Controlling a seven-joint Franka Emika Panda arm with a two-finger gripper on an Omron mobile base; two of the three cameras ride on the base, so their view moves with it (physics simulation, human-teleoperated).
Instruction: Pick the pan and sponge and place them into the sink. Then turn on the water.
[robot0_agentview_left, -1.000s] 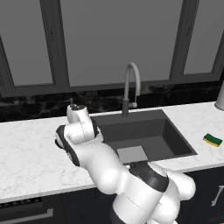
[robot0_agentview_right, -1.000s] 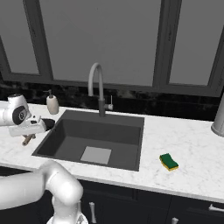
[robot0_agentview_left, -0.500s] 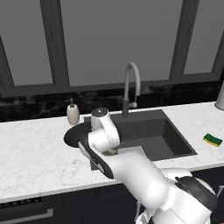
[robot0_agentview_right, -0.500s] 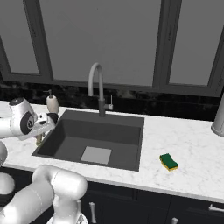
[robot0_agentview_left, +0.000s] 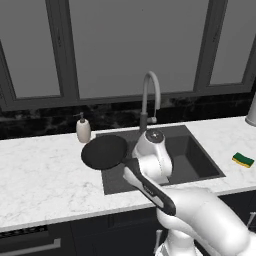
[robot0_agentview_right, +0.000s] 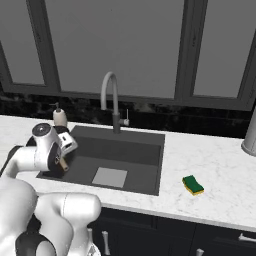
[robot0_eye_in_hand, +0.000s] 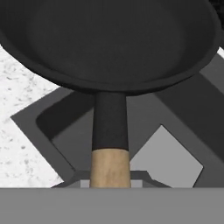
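Black pan (robot0_agentview_left: 104, 152), its wooden handle clamped in the jaws, hangs ahead of them over the sink (robot0_agentview_left: 195, 161) rim; best carried further inward, then lowered level.

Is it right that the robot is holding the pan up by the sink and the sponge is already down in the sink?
Not quite. The robot does hold the pan up by the sink, but the sponge is not in it. The right base view shows it lying on the counter, to the right of the sink.
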